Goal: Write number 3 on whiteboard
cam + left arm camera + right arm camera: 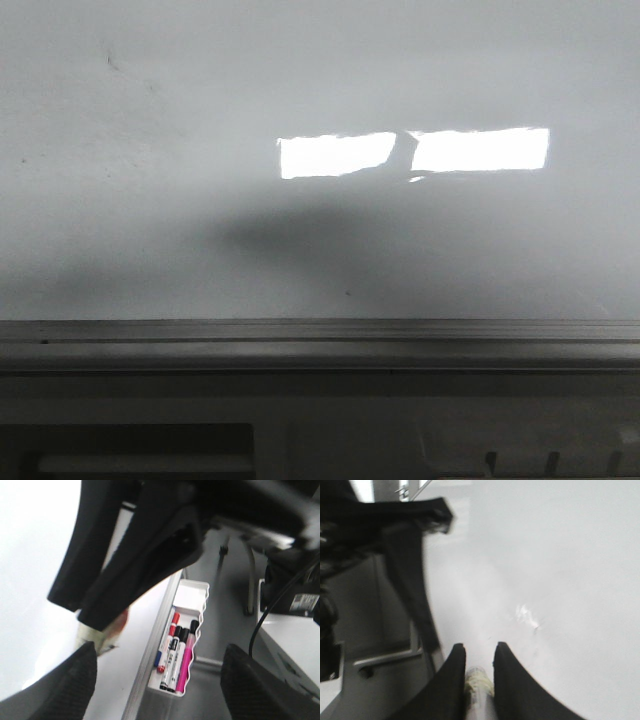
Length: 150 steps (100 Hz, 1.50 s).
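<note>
We list, from left to right in the front view: the whiteboard [150, 230], filling the frame above its grey frame edge [320, 330]; a few faint specks at upper left; a bright rectangular reflection [335, 155] right of centre. No number 3 is visible anywhere on it, so we judge the writing not yet begun. In the left wrist view, the left gripper [160, 680] has its fingers [65, 680] spread wide and holding nothing; a white tray [192, 592] of markers [175, 650] sits at lower centre. In the right wrist view, the right gripper [479, 667] has its fingers [452, 680] closed on a taped marker [479, 680], pointed toward the board. All strokes remain to be done.
</note>
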Each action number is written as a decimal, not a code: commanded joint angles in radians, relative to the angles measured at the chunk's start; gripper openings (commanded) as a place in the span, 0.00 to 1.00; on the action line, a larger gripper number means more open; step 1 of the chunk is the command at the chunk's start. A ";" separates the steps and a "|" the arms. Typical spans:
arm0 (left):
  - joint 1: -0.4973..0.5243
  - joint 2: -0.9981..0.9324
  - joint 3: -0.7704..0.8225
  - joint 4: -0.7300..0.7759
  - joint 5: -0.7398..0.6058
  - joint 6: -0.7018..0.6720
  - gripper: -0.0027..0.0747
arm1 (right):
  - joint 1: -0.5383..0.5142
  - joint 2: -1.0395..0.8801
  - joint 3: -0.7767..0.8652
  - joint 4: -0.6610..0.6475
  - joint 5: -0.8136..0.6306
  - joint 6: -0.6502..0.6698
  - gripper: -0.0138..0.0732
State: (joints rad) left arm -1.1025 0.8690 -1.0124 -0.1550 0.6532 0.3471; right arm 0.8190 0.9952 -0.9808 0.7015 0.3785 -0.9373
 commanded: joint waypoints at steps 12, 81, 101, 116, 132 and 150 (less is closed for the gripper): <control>-0.005 -0.227 -0.017 0.232 -0.044 -0.302 0.32 | -0.012 0.086 -0.032 -0.008 -0.300 0.002 0.09; -0.005 -0.544 0.205 0.379 0.000 -0.515 0.01 | -0.303 0.200 -0.029 -0.008 -0.140 0.002 0.09; -0.005 -0.544 0.205 0.379 -0.002 -0.515 0.01 | -0.271 0.196 0.000 0.042 -0.122 0.002 0.09; -0.005 -0.544 0.205 0.379 -0.011 -0.515 0.01 | -0.199 0.264 0.009 0.042 -0.198 0.002 0.09; -0.005 -0.544 0.205 0.379 -0.029 -0.515 0.01 | -0.181 0.295 0.009 0.042 -0.232 0.002 0.09; -0.005 -0.544 0.205 0.359 -0.029 -0.515 0.01 | -0.251 0.232 0.014 0.039 -0.168 0.002 0.09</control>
State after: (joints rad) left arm -1.1025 0.3116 -0.7854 0.2129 0.7102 -0.1566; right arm 0.6246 1.2649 -0.9578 0.7724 0.2650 -0.9080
